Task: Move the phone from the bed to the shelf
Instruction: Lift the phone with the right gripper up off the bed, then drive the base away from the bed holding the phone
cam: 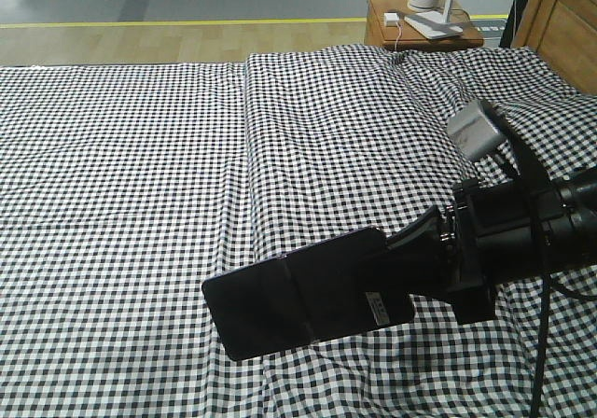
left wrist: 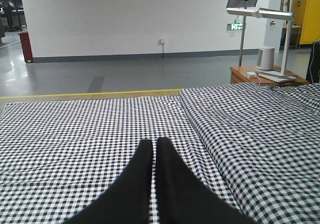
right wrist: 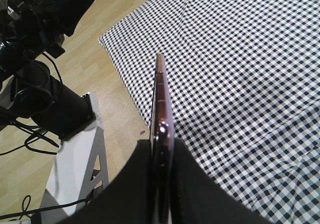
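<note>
The phone (cam: 308, 292), a glossy black slab with a seam across its middle and a small white sticker, hangs above the bed (cam: 140, 157), which has a checked sheet. My right gripper (cam: 396, 264) is shut on the phone's right end, coming in from the right. In the right wrist view the phone (right wrist: 161, 99) stands edge-on with its pinkish rim showing, pinched between the black fingers of the right gripper (right wrist: 162, 144). My left gripper (left wrist: 153, 144) is shut with nothing in it, held level well above the bed's near side. The shelf is out of view.
An orange-brown nightstand (cam: 424, 21) with a white lamp base stands beyond the bed's far right corner; it shows too in the left wrist view as the nightstand (left wrist: 265, 75). A wooden panel (cam: 560, 17) is at the top right. The robot's dark base (right wrist: 50, 99) stands on the wood floor beside the bed.
</note>
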You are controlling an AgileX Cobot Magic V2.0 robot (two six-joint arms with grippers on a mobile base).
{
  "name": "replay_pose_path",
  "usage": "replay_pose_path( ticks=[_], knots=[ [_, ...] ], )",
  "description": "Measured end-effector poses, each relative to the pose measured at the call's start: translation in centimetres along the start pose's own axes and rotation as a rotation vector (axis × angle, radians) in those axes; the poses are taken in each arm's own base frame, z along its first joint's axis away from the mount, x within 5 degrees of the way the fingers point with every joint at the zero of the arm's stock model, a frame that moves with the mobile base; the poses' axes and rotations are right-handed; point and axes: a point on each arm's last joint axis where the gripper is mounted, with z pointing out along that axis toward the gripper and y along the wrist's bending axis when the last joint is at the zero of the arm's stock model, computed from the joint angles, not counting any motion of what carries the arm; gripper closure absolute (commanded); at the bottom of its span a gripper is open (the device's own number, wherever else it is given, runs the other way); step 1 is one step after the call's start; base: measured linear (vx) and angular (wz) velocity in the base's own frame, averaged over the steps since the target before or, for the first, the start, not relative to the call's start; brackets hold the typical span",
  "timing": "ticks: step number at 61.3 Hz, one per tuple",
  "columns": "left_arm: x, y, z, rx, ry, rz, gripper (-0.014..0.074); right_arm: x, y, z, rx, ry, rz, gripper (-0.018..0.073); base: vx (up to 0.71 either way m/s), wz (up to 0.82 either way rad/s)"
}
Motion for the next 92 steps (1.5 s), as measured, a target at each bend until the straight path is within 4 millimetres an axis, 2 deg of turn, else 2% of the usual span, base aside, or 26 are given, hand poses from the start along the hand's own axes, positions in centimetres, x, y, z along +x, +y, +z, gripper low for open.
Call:
replay_pose_path(
  ticks=[48,92],
  knots=[
    [0.00,0.00,0.00,0.000,0.000,0.000,0.0595,0.00,0.00,0.00,0.000,0.000,0.000,0.0561,-0.01,0.05],
    [0.00,0.00,0.00,0.000,0.000,0.000,0.0595,0.00,0.00,0.00,0.000,0.000,0.000,0.0561,-0.08,0.31]
  ],
)
